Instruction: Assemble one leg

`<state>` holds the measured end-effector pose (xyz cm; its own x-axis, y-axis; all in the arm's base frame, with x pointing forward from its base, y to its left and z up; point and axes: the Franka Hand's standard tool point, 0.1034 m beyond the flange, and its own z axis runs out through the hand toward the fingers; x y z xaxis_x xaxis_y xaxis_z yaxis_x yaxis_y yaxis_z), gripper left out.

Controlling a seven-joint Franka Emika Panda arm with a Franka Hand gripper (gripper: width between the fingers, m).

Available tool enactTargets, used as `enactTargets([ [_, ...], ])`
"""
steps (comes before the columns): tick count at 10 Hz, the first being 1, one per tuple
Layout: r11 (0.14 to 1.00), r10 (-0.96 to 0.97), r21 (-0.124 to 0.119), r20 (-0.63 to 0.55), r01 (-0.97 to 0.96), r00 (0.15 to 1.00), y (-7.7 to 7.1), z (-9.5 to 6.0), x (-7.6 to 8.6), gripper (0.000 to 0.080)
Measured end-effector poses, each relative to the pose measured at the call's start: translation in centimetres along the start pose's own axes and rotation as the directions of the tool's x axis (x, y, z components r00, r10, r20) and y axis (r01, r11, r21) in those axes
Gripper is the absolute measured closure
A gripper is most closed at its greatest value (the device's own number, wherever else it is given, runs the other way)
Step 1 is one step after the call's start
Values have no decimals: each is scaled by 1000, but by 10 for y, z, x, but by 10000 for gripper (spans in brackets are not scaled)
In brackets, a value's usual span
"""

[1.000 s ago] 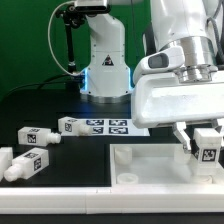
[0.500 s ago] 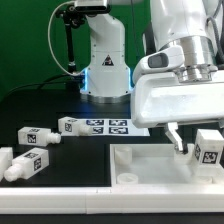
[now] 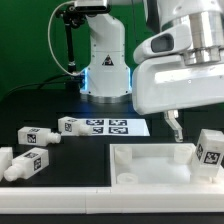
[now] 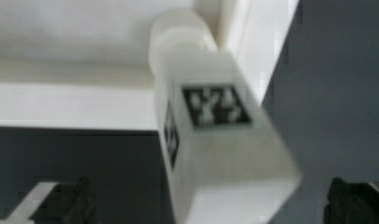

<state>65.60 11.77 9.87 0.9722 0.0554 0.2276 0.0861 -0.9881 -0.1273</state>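
Observation:
One leg, a chunky white post with a square tag, stands slightly tilted at the right corner of the large white panel. My gripper is open and hangs just above and behind the leg, not touching it; one pale finger shows to its left. In the wrist view the leg runs between my gripper's spread fingers, with the panel beyond it.
Four more legs lie on the black table at the exterior view's left. The marker board lies behind the panel. The arm's base stands at the back.
My gripper has let go of the leg and risen. The leg stays on the panel's right corner and now leans a little.

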Motion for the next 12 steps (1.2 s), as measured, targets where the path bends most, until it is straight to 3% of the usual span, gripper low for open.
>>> enactTargets([
  [2,1000,23,-4,146,-23,989,-9,10,-3,150],
  [5,1000,26,-2,160,-26,987,-7,9,-1,150],
  [6,998,55,-18,174,-53,983,-5,9,-2,150],
  [7,994,98,-73,205,-84,974,1,5,-3,150],
  [10,990,119,-91,161,-106,980,23,17,-12,150],
  [12,989,131,-92,159,-117,979,20,16,-10,159],
])
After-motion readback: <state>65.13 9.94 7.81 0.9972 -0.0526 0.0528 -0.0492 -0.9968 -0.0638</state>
